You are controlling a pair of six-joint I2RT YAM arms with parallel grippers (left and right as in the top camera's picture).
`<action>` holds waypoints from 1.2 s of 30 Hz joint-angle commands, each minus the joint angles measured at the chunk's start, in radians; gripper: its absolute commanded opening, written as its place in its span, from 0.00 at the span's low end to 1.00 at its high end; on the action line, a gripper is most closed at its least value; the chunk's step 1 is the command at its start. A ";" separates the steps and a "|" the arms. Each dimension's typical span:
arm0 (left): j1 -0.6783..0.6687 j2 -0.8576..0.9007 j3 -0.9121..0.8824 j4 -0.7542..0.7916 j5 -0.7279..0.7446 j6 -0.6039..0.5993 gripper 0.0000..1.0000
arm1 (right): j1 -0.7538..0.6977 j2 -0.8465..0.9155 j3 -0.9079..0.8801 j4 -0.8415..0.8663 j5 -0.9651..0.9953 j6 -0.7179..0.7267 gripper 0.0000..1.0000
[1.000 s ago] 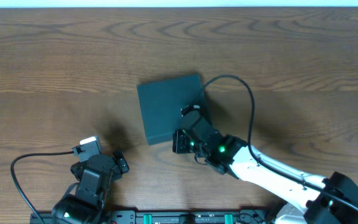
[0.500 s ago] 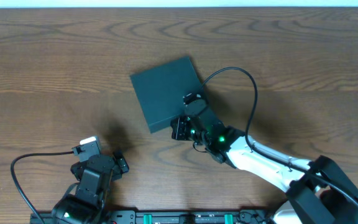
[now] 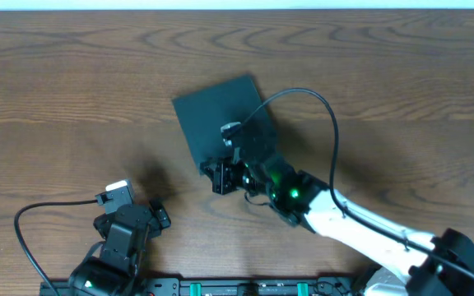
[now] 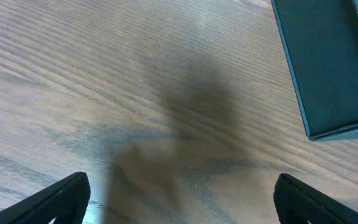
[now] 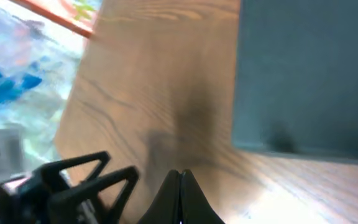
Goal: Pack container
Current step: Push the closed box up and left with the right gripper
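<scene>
A: Where is the box (image 3: 215, 113)?

B: Flat on the table (image 3: 72, 82), near the middle and turned at an angle. From overhead the right arm covers its near right corner.

A: Is the lid fully down?

B: It looks flat. The hinge and the flap edge are too dark to make out. The left wrist view cuts the box (image 4: 334, 62) off at the top and right, and the right wrist view shows only one corner of it (image 5: 309, 68).

A: What about the right gripper (image 3: 218, 177)?

B: It is pinched closed with nothing in it, and the tips (image 5: 180, 183) meet over bare wood. It is just beside the box's near left corner. I cannot tell whether it touches.

A: And the left gripper (image 3: 156, 215)?

B: It is spread wide and holds nothing, near the table's front edge and well apart from the box. Only its two fingertips (image 4: 67, 196) show at the bottom of the left wrist view.

A: Any writing?

B: The box's top reads as plain matte dark teal. Beyond the table edge the right wrist view shows blurred blue and orange shapes, which are illegible.
</scene>
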 commanded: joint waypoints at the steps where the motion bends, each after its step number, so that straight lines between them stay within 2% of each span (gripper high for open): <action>1: 0.002 -0.003 0.000 -0.001 -0.019 -0.010 0.95 | -0.025 0.068 0.150 -0.069 -0.005 -0.139 0.02; 8: 0.002 -0.003 0.000 -0.001 -0.019 -0.010 0.95 | -0.043 0.205 0.480 -0.386 -0.005 -0.438 0.02; 13: 0.002 -0.003 0.000 -0.001 -0.019 -0.010 0.95 | -0.045 0.362 0.726 -0.582 -0.004 -0.585 0.02; 22: 0.002 -0.003 0.000 0.000 -0.019 -0.010 0.95 | -0.046 0.575 0.971 -0.680 0.018 -0.634 0.02; 36: 0.002 -0.003 0.000 -0.001 -0.019 -0.010 0.95 | -0.046 0.701 0.998 -0.626 0.071 -0.600 0.02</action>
